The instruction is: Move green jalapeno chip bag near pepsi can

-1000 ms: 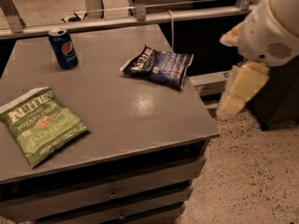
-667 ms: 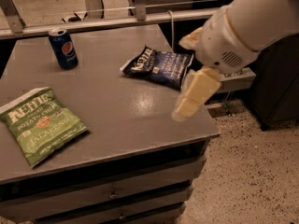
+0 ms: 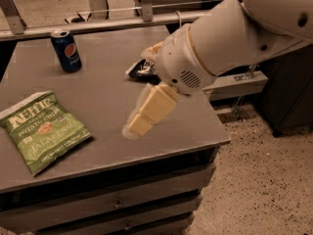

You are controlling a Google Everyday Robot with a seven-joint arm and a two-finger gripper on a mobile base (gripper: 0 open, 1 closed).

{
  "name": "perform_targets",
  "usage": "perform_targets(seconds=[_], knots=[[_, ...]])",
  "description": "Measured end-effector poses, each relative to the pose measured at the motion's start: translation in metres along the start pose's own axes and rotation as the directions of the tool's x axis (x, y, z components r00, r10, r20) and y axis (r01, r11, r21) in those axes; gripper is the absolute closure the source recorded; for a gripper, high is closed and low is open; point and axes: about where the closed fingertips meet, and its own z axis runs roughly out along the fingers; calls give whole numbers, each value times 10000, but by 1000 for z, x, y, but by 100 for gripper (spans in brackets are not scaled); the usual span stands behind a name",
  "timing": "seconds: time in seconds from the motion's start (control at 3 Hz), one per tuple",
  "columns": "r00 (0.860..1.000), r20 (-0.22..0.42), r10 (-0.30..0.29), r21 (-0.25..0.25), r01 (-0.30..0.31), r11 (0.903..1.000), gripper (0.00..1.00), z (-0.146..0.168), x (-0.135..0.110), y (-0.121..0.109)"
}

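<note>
Green jalapeno chip bag [image 3: 41,131]: flat, crinkly, at the bench's 8 o'clock edge.
Pepsi can [image 3: 66,51]: upright metal cylinder at 11 o'clock, well apart.
Bench [image 3: 100,80]: smooth grey top.
Gripper [image 3: 138,91]: over mid-bench, cream fingers [image 3: 151,106] spread, empty.
Dark blue bag [image 3: 141,70]: at 1 o'clock, half hidden by the arm.

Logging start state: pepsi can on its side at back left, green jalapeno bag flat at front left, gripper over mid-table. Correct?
No. The camera view shows the pepsi can standing upright, not on its side. The rest holds: can at back left, green jalapeno chip bag flat at front left, gripper over the middle of the table.
</note>
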Motion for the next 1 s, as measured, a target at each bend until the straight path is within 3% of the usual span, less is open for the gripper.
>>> perform_targets(seconds=[0.33,0.67,1.0], knots=[[10000,-42,-3,3,3,10000,0,-2,1,0],[9979,641,-87,-112,94,9999,0,22,1,6],[9796,2008,-17,-673,155,9976,0,87,-7,19]])
